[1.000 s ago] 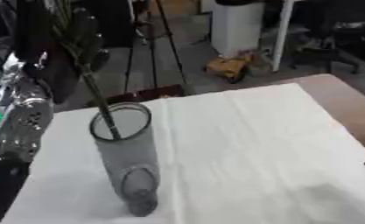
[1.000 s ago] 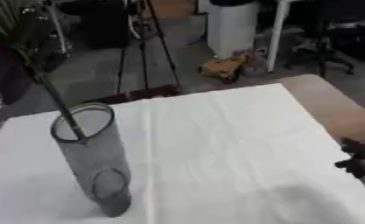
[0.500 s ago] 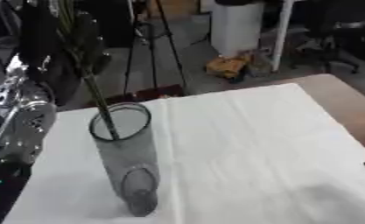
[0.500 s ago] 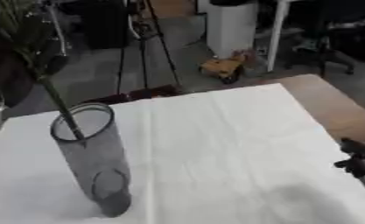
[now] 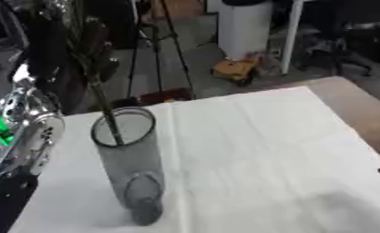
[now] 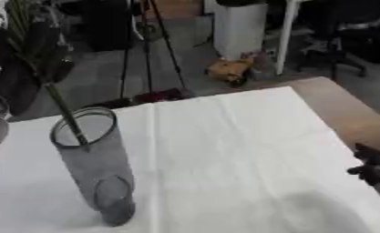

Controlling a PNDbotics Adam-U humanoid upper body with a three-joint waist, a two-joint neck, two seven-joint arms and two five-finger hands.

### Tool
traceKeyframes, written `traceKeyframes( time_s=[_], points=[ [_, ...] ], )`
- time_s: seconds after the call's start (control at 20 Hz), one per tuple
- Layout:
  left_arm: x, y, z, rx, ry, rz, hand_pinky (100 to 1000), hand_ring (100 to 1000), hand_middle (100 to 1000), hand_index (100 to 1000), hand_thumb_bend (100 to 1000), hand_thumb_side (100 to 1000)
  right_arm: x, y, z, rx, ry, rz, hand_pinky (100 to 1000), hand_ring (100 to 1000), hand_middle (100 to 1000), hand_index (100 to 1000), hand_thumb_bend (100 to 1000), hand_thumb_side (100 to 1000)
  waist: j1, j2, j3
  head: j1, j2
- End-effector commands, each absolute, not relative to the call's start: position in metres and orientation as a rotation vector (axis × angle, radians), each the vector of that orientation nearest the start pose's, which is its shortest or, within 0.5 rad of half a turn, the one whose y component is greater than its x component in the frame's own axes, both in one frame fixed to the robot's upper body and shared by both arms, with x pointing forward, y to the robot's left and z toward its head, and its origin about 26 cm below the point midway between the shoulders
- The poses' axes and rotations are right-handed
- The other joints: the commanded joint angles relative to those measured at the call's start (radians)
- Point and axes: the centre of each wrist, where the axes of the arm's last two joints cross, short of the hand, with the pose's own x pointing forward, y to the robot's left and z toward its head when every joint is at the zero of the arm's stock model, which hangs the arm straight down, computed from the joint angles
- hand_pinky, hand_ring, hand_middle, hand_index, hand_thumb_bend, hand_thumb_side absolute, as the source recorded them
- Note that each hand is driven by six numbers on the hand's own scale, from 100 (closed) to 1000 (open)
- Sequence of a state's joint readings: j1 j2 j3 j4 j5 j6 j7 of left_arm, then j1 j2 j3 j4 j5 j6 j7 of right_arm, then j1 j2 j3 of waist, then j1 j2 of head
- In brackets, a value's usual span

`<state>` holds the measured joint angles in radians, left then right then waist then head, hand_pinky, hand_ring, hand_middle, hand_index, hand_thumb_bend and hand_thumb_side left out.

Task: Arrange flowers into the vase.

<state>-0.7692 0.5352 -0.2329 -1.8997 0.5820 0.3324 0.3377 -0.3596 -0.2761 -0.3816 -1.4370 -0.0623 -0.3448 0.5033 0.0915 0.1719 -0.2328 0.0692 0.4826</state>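
A tall grey see-through vase [image 5: 129, 159] stands on the white tablecloth [image 5: 249, 150], left of the middle. A thin green flower stem [image 5: 105, 113] leans out of its mouth toward the upper left, its lower end inside against the near rim. Dark leaves show on the stem higher up. My left hand [image 5: 48, 50] is a dark shape above the vase, closed around the upper stem, and its silver forearm [image 5: 29, 132] rises along the left edge. Only the black fingers of my right hand [image 6: 371, 169] show at the right edge, relaxed and holding nothing.
Bare brown table [image 5: 360, 109] runs along the right past the cloth. Beyond the far edge stand a tripod [image 5: 157, 50], a white bin [image 5: 244, 25], a small box on the floor [image 5: 233, 68] and office chairs.
My left forearm has sunk slightly toward the table with the stem still in the vase. The vase and my right hand have stayed put.
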Motion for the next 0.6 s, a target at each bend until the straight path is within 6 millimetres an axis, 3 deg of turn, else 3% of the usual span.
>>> traceKeyframes(
  time_s=[0.05, 0.6],
  points=[
    [0.322, 0.196, 0.316, -0.187, -2.145, -0.320, 100, 100, 100, 141, 323, 906, 0.351, -0.385, 0.112, -0.118, -2.129, 0.471, 662, 968, 388, 709, 469, 547, -0.008, -0.021, -0.001, -0.001, -0.002],
    [0.325, 0.194, 0.302, -0.156, -2.113, -0.316, 100, 100, 100, 164, 362, 936, 0.351, -0.385, 0.112, -0.115, -2.126, 0.472, 662, 968, 388, 709, 468, 544, -0.006, -0.023, 0.000, -0.007, -0.001]
  ],
)
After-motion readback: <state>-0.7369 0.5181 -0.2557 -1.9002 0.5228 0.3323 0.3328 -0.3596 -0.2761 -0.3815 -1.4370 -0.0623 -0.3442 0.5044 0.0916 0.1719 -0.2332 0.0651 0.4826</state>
